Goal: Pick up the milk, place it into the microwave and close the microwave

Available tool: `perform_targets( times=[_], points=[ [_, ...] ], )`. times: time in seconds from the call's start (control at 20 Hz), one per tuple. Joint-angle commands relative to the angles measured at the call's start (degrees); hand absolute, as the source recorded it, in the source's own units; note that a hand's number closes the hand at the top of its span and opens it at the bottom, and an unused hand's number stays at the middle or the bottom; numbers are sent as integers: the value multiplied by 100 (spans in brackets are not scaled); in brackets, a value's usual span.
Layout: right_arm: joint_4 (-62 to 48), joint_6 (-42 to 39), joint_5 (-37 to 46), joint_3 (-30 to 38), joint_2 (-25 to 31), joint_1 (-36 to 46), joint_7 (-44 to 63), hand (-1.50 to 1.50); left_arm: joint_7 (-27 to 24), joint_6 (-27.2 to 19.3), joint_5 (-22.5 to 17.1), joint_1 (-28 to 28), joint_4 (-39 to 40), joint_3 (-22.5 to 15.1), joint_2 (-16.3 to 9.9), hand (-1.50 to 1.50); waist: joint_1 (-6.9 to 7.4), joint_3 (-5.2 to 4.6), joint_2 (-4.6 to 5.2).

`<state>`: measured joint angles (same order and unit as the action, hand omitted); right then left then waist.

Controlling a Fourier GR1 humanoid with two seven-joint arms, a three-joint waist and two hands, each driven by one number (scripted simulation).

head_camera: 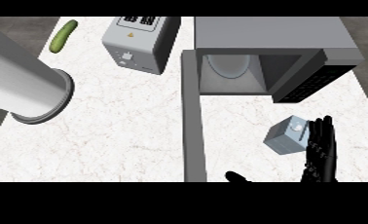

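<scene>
Here, a white marbled counter (122,135) is seen from steeply above. At the upper right sits a grey microwave (273,35) with its cavity open toward the viewer; a pale round turntable (229,66) shows inside, and a dark control panel (313,83) runs along its right side. The microwave door (193,121) hangs wide open, stretching as a long grey strip from the cavity's left corner down toward the lower edge of the view.

The milk (289,135), a small light blue-grey carton with a white cap on top, stands on the counter in front of the microwave, below its control panel and to the right of the open door. It is outside the microwave.

The right hand (320,150), black, comes up from the lower right with its fingers straight and extended, lying just beside the carton's right side; whether they touch it cannot be told. Nothing is grasped.

The right hand's thumb shows at the lower edge, just right of the door; the left hand is out of view, and whether it is released or clenched cannot be told.

Farther left stand a silver toaster (138,43), a green cucumber (63,35) near the top left corner, and a large grey cylinder (28,89) at the left edge.
</scene>
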<state>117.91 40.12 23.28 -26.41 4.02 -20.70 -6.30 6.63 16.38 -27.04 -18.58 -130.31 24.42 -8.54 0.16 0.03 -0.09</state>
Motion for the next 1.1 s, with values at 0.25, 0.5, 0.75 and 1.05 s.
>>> perform_targets(
  times=[0.25,0.5,0.75,1.05],
  points=[
    [-1184,26,-1369,887,-26,-97,-1338,-150,122,339,-387,-73,-43,400,-52,-150,-11,2,1],
    [-1779,-372,-2249,1744,39,69,-1869,-150,30,483,-476,-125,15,639,26,-150,-8,0,2],
    [-2549,-769,-2610,1982,-14,-181,-2901,-150,-81,971,-908,-525,188,1076,-2,-150,7,-1,-4],
    [-3428,-1538,-3188,2543,79,132,-3544,-150,343,642,-473,-200,-301,739,314,-150,-13,0,5]
  ],
)
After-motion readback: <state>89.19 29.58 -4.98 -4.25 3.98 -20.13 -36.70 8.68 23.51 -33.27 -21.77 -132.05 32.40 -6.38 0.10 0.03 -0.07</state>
